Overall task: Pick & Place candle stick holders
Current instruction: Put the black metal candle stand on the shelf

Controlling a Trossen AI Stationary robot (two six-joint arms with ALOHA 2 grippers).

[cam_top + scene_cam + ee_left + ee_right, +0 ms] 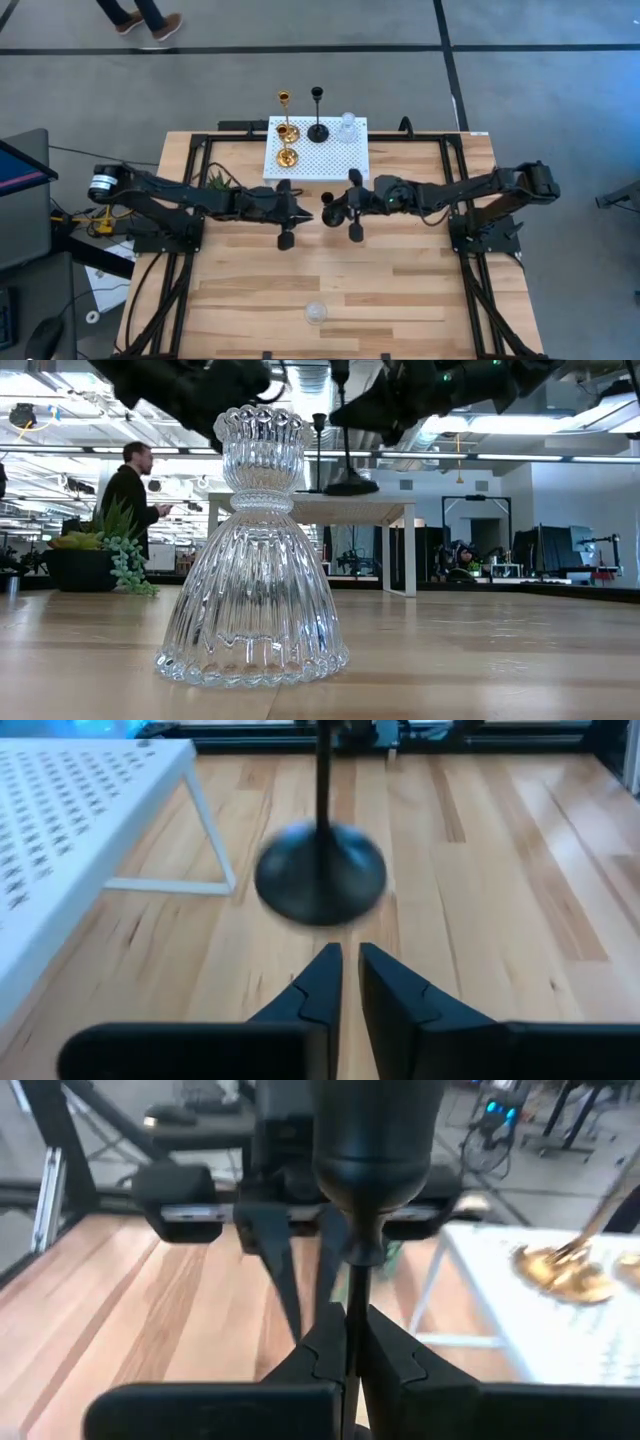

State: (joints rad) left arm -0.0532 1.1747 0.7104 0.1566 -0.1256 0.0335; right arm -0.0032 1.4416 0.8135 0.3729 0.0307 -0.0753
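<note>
My right gripper (334, 206) is shut on a black candle stick holder (320, 875) above the table's middle. My left gripper (307, 208) faces it from the left, shut and empty, a little short of the holder's base. The white perforated board (335, 160) at the far middle carries two gold holders (287, 155), a black holder (318, 130) and a clear glass one (347, 128), each on its round base. Another clear glass holder (252, 560) stands on its wide base near the table's near edge (316, 312). My right gripper pinches the black holder's thin stem (352, 1295) between its two fingers, below the cup (375, 1140). The fingers come level from the table's right and lie across the stem. The holder is upright, and its round base (350, 486) hangs clear of the table.
A small green plant (218, 180) stands at the table's left, by the left arm. The board stands on thin white legs (210, 830) just beyond the grippers. A person (130, 485) stands in the room behind.
</note>
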